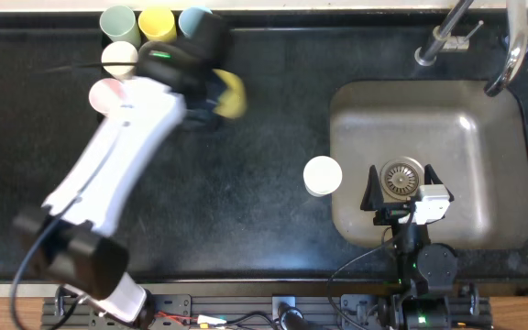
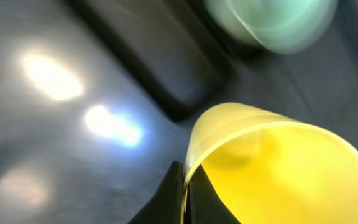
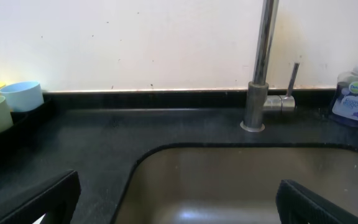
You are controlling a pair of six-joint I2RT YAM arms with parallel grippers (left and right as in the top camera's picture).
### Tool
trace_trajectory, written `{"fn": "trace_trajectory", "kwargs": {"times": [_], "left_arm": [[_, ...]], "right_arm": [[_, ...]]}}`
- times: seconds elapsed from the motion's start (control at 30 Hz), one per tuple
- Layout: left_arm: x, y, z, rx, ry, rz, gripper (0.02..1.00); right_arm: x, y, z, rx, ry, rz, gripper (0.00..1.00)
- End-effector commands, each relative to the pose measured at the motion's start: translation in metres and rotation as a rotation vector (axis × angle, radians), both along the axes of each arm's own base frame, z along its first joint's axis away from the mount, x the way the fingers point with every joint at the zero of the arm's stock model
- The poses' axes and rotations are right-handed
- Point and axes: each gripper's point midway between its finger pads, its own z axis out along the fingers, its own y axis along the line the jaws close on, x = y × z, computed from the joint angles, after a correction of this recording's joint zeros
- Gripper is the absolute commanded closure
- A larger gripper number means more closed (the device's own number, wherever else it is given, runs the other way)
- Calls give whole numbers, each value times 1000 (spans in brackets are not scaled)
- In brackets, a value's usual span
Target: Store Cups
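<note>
The left fingers (image 2: 166, 202) are clamped on the rim of a yellow cup (image 2: 278, 168) toward the back of the counter (image 1: 264, 119), near other cups (image 1: 118, 22), while the right fingers (image 1: 371, 188) stand apart over the sink (image 1: 484, 119), a white cup (image 1: 323, 175) just left of it.

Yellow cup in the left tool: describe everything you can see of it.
The yellow cup looks like smooth plastic, empty, with a thin round rim. It is tilted, mouth toward the wrist camera. The left tool pinches its rim, one finger inside, one outside. It hangs over the dark counter near a green cup.
</note>
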Motion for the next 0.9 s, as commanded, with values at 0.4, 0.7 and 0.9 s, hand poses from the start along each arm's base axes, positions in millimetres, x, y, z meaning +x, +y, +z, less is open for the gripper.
{"fn": "trace_trajectory", "kwargs": {"times": [0.4,0.7,0.9], "left_arm": [[4,133,-30,-13,61,418,980],[10,133,-51,-2,99,419,982],[15,137,-66,23,123,423,982]], "right_arm": [[0,0,1,-2,-10,3,5],[0,0,1,-2,-10,3,5],[0,0,1,-2,-10,3,5]]}}
